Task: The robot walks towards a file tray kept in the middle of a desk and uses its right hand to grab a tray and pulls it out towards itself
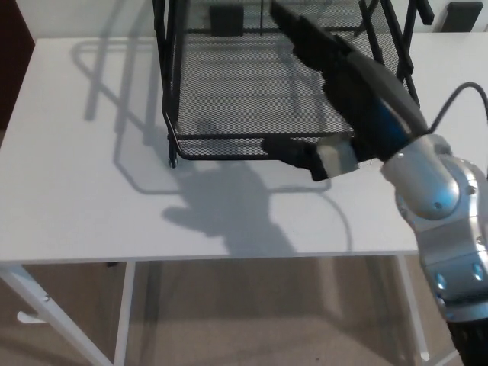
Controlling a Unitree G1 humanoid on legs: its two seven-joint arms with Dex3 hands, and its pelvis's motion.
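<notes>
A black wire-mesh file tray (229,91) stands on the white desk (76,198) at the back middle, its lower tray's front rim (221,145) facing me. My right hand (335,84) reaches in from the right, over the front right part of that tray. Its fingers (305,34) stretch out above the mesh, and the thumb (293,152) sits low at the front rim. The fingers are spread and hold nothing. My left hand does not show.
The hand's shadow (229,206) falls on the desk in front of the tray. White desk legs (122,313) and a beige floor (259,320) lie below the near edge. Dark objects (225,19) stand behind the tray by the wall.
</notes>
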